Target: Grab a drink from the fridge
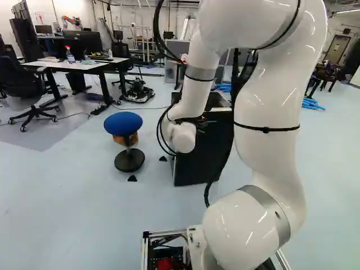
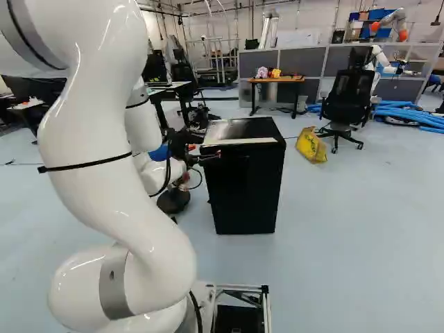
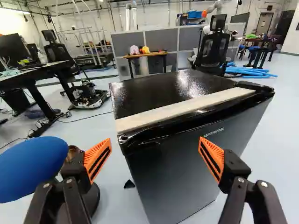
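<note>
Two spread fingers [image 3: 97, 158] of our gripper [image 3: 155, 142] face the fridge [image 3: 182, 172], with nothing pinched between them and no contact that we can make out. Taking the gripper's heading as twelve o'clock, the fridge fills twelve to two, its near corner showing between the orange pads. The door looks shut, so we judge that opening it comes first.

If we drive straight ahead, we risk the pads butting the door's face and shoving or tipping the cabinet, since there is no handle that we can see to take hold of. If we close here, we probably catch only air. Hooking the pale strip [image 3: 187, 108] along the top instead of the door's edge would scrape without opening anything. The blue stool [image 3: 32, 161] stands near at ten o'clock; a wide sweep that way could knock it, and a door swinging toward us could strike our own wrist.

As for containers, the fridge hides its contents, and we see no drink; presumably it is inside. From our base, a yellow bag [image 2: 311, 144] lies on the floor around one o'clock, its contents unreadable. A bottle [image 1: 70, 54] stands on the desk [image 1: 84, 66] near eleven, well away from the fridge.
</note>
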